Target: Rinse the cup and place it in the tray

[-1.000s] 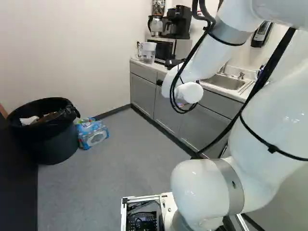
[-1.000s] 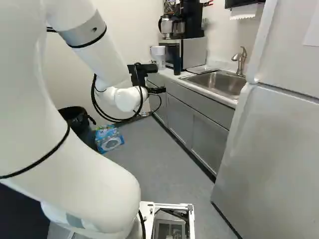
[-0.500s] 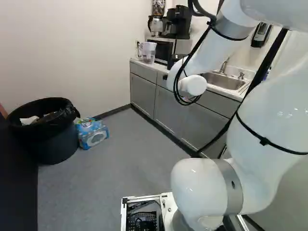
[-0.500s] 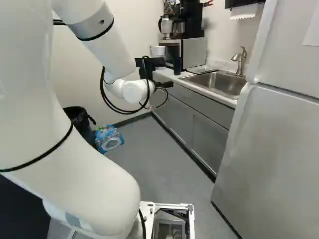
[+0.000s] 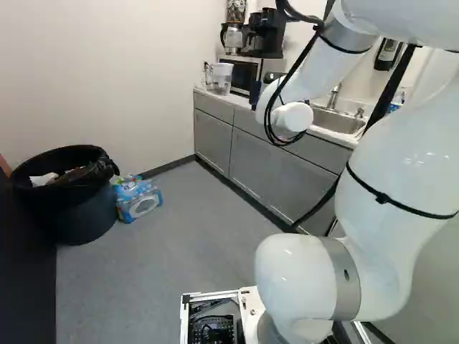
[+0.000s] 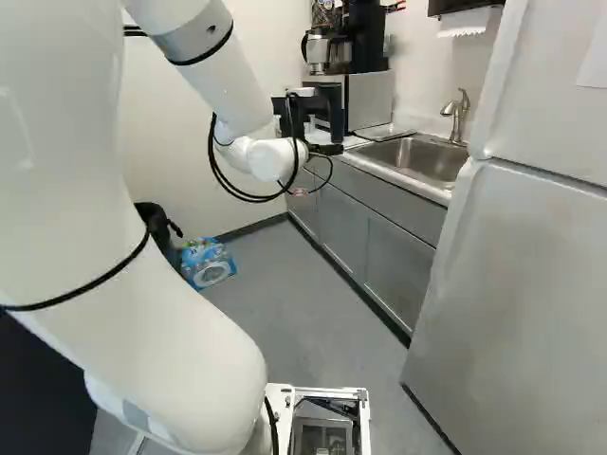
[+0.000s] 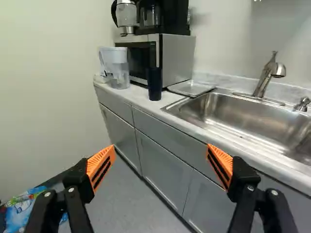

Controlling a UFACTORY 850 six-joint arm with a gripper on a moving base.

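- Orange pads [image 7: 101,167] face each other, spread wide, with nothing held between them; the gripper [image 7: 161,148] is open and carrying nothing.
- Dark and tall, the cup [image 7: 155,84] stands on the counter [image 7: 141,100], close to its front edge and ahead of the microwave [image 7: 178,57].
- Taking 12 o'clock as straight ahead of the gripper, the cup lies at about 12, beyond the fingertips and well apart from them.
- Just past the cup, toward 1 o'clock, lies the flat metal tray [image 7: 191,88]; the sink [image 7: 243,115] opens at about 2, with the faucet [image 7: 267,75] behind it; the pitcher [image 7: 115,68] sits at 11.
- Judging by this, the step in hand is the approach for the pick-up; rinsing and placing are both to come.
- Next, the gripper should travel on toward 12, line the cup up between its pads, then close from two sides. Coming in crooked could knock the cup off the counter's edge or push it against the tray.
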